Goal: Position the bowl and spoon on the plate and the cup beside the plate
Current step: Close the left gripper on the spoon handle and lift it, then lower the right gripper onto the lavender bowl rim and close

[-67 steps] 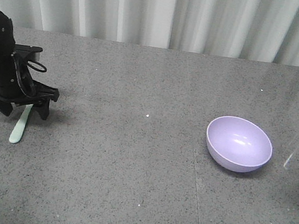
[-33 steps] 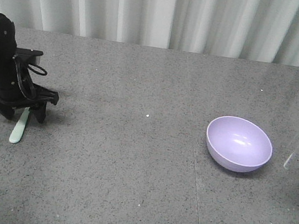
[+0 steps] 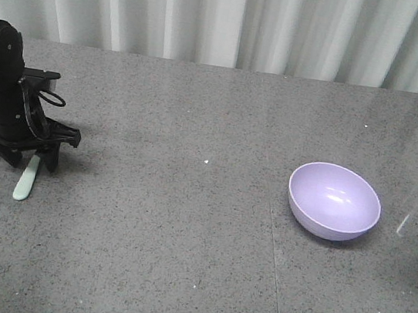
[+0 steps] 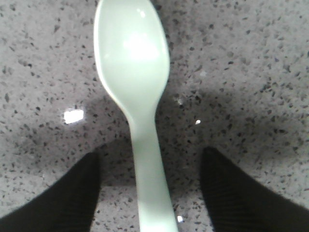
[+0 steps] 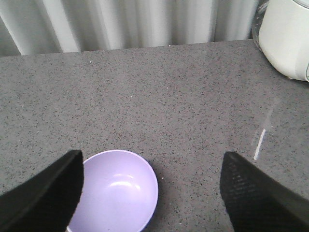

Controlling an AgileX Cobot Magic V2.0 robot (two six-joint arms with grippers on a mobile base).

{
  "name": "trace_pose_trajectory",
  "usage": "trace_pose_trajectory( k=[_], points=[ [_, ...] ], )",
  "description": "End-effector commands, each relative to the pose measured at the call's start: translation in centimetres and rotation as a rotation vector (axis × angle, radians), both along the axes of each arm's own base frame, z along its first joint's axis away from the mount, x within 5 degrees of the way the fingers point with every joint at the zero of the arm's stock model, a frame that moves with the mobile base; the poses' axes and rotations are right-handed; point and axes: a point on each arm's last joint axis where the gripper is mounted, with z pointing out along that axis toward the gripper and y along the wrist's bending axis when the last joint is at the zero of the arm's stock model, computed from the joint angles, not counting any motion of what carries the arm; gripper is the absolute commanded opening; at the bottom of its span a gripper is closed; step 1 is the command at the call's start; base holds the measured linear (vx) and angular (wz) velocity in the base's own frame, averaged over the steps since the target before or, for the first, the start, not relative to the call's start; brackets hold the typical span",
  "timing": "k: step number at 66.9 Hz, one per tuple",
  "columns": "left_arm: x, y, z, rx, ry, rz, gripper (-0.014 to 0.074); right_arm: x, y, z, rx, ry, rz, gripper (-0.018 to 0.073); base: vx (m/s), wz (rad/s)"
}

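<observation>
Far left, the left end effector [image 3: 32,157] stands low on the table [image 3: 179,261], jaws spread and gripping nothing. From the front, only one end of the spoon [image 3: 25,181] shows, sticking out beneath it toward the near edge. The left wrist camera shows more: the flat handle lies between the fingers [image 4: 58,198] with a gap on each side, the head just ahead. Well off to its right, the bowl [image 3: 334,201] sits upright. The right end effector [image 5: 152,193], visible only in its own wrist view, gapes wide and empty, with the bowl below, close to one finger.
</observation>
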Motion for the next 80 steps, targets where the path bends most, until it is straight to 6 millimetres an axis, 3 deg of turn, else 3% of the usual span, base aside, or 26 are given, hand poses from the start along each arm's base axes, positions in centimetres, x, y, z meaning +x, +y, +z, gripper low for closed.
trace_pose_trajectory(
  k=[1,13,26,33,44,60,69,80],
  points=[
    [-0.1,-0.4,1.7,-0.024,-0.043,0.006,0.0283,-0.3,0.0,1.8,-0.002,-0.111,-0.004,0.0555,0.00,0.00],
    [0.0,-0.4,1.7,-0.020,-0.059,-0.028,0.0002,-0.3,0.0,1.8,-0.002,-0.111,-0.004,0.0555,0.00,0.00],
    [0.6,-0.5,3.4,-0.020,-0.101,-0.052,-0.0007,-0.3,0.0,1.9,-0.002,-0.112,-0.004,0.0555,0.00,0.00],
    [0.7,-0.5,6.4,-0.025,-0.173,-0.053,-0.0006,-0.2,0.0,1.9,0.000,-0.117,-0.004,0.0555,0.00,0.00],
    [-0.6,-0.4,13.9,-0.041,-0.455,-0.051,-0.0006,-0.2,-0.1,2.1,-0.001,-0.136,-0.005,0.0555,0.00,0.00],
    [-6.2,0.1,24.2,-0.065,-0.848,-0.046,-0.0006,0.5,-0.1,2.1,-0.020,-0.139,0.000,0.0548,0.00,0.00],
    [-9.6,0.4,27.7,-0.073,-0.983,-0.044,-0.0006,2.9,-0.1,1.4,-0.046,0.033,0.017,0.0500,0.00,0.00],
    [-12.4,0.6,29.7,-0.077,-1.048,-0.044,-0.0006,7.1,-0.1,1.3,-0.037,0.157,0.032,0.0436,0.00,0.00]
  ],
)
